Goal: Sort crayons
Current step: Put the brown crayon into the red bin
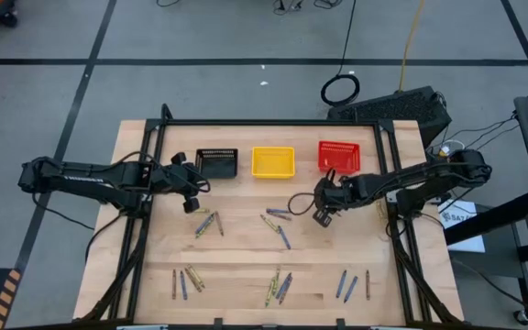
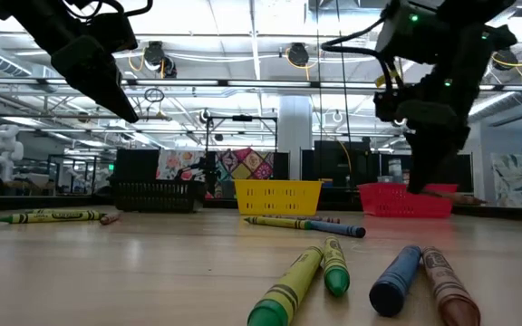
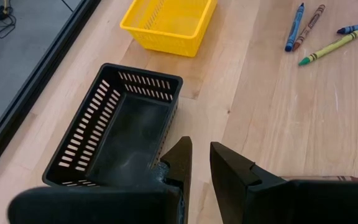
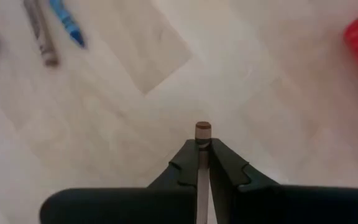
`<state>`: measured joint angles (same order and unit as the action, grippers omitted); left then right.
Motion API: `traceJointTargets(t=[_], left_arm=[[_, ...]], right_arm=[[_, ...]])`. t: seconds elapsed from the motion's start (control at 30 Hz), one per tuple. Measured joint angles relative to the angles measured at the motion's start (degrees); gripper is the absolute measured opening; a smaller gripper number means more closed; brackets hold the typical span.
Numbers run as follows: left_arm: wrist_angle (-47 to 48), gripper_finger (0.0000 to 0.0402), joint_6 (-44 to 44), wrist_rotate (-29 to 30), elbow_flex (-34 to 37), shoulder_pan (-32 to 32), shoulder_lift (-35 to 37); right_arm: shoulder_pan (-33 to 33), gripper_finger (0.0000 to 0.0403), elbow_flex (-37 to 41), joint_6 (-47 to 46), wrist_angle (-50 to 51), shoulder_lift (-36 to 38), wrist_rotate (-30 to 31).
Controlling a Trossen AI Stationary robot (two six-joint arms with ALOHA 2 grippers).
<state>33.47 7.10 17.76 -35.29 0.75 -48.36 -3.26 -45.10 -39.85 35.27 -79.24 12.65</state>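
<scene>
Sorting in progress is seen from the high view: crayons [image 1: 276, 223] are scattered in small groups across the middle and along the near edge of the wooden bench [image 1: 246, 266], while a black basket [image 1: 216, 162], a yellow basket [image 1: 273, 162] and a red basket [image 1: 339, 157] are lined up along the far edge. The left gripper [image 1: 191, 203] is held just beside the black basket; the right gripper [image 1: 322, 216] is held in front of the red basket, towards the bench's middle.

In the low view, crayons are shown lying close to the camera, with the three baskets behind them and both arms hanging above the bench.

In the left wrist view, the left gripper's fingers [image 3: 178, 163] are parted by a narrow gap with nothing between them, over the black basket's near corner.

In the right wrist view, the right gripper's fingers [image 4: 224, 163] are closed on a brownish-red crayon [image 4: 202, 132], its tip protruding past them above bare bench, the red basket's edge close by.
</scene>
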Motion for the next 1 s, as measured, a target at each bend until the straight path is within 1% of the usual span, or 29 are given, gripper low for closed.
traceJointTargets(t=[0.1,0.43,0.6,0.73,0.8,1.0], left_arm=[[0.0,0.0063,0.0,0.0,0.0,0.0,0.0],[0.0,0.0063,0.0,0.0,0.0,0.0,0.0],[0.0,0.0063,0.0,0.0,0.0,0.0,0.0],[0.0,0.0063,0.0,0.0,0.0,0.0,0.0],[0.0,0.0063,0.0,0.0,0.0,0.0,0.0],[0.0,0.0063,0.0,0.0,0.0,0.0,0.0]], right_arm=[[3.0,0.0000,-1.2,3.1,0.0,0.0,1.2],[13.2,0.0000,-4.9,14.1,0.9,0.0,1.3],[17.2,0.0000,-8.0,18.4,5.6,0.0,1.2],[20.4,0.0000,-9.8,21.4,9.8,0.0,4.5],[22.2,0.0000,-10.0,23.4,10.4,0.0,5.5],[28.0,0.0000,-10.0,29.1,9.9,0.0,5.3]])
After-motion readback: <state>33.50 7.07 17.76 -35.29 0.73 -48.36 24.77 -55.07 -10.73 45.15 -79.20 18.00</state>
